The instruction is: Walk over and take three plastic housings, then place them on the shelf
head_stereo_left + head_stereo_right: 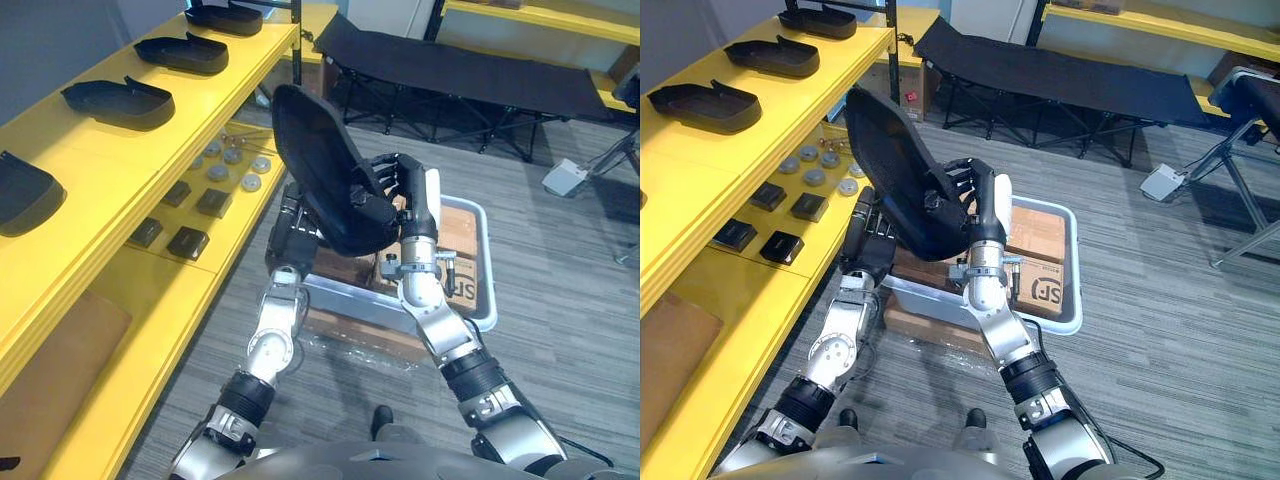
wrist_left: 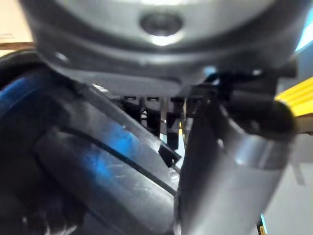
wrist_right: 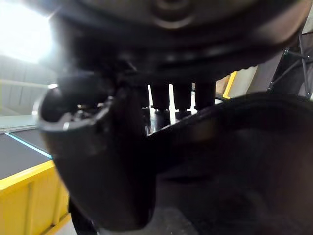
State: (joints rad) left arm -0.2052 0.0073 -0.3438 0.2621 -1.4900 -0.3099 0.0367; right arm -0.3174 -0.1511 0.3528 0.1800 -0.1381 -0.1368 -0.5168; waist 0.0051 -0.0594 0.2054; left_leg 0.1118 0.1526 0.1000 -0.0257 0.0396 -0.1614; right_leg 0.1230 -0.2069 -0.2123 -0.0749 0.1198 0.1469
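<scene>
Top shelf: the yellow board along the robot's left, the target for the task.
Shelved housings: several black shells lie flat in a row on that board, spaced apart. This probably keeps each one stable and easy to count. A bare stretch of board lies between the two nearest shells.
Lower shelf: small black blocks and grey discs sit here, apart from the housings and no part of the job.
Left robot hand: it sits low behind the shell's underside, apparently propping it from the shelf side. Whether it grips cannot be told.
Held housing: it is raised nearly upright in front of the robot, between both hands and above the crate. The tilt likely follows from lifting it out end first.
Right robot hand: it is curled round the shell's right edge and clamps it.
Crate: a grey bin on the floor holding cardboard boxes. It stands just beside the shelf, so the carry should be short.
</scene>
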